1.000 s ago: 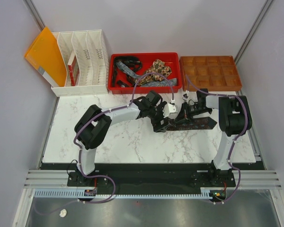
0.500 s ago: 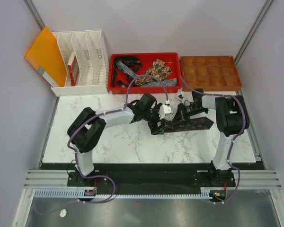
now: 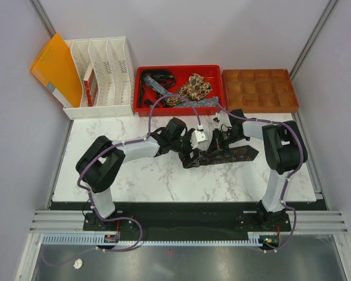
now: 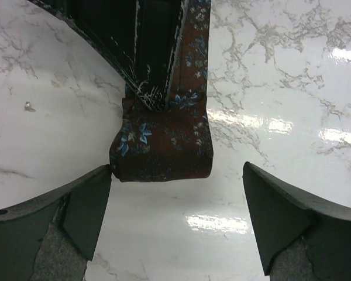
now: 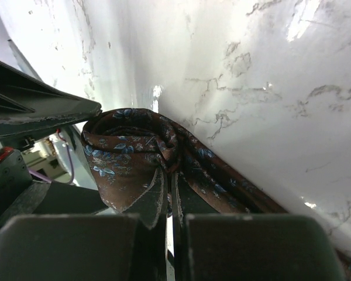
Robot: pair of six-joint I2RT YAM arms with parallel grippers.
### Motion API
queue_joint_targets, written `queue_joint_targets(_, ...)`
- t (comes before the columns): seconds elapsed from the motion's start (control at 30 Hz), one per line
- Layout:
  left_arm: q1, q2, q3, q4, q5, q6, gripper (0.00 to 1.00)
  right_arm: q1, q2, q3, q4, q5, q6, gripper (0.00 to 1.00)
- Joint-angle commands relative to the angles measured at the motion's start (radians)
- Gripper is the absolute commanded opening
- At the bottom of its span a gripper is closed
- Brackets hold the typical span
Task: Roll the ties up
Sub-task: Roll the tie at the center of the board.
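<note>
Right gripper [image 5: 174, 218] pinches a brown floral tie [image 5: 134, 155] on the tabletop [image 5: 269, 70]. Left gripper [image 4: 176, 168] gapes wide at its folded end

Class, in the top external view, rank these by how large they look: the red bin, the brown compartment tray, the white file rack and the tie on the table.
1. white file rack and red bin: too alike to rank
2. brown compartment tray
3. tie on the table

we log the surface [image 3: 164, 181]: white marble pattern, glossy, bright light reflections | we log the walls [image 3: 193, 29]: plain pale grey panels on three sides | we log aluminium rails [image 3: 52, 221]: near edge
</note>
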Motion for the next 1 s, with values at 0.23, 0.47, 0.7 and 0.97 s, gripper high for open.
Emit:
queue_joint_targets(0.23,-0.006,0.103,0.071,0.089,0.043,0.006,0.95,0.030,0.011,-0.048,0.090,0.327,-0.053,0.00)
queue_joint_targets(0.47,-0.019,0.137,0.051,0.154,0.042,-0.026,0.75,0.038,0.023,-0.074,0.140,0.282,0.002,0.00)
queue_joint_targets(0.7,-0.024,0.122,0.008,0.240,0.016,-0.058,0.70,0.058,0.020,-0.094,0.211,0.258,0.044,0.00)
queue_joint_targets(0.97,-0.029,0.111,0.026,0.191,-0.019,-0.043,0.33,0.063,0.022,-0.086,0.257,0.233,0.094,0.01)
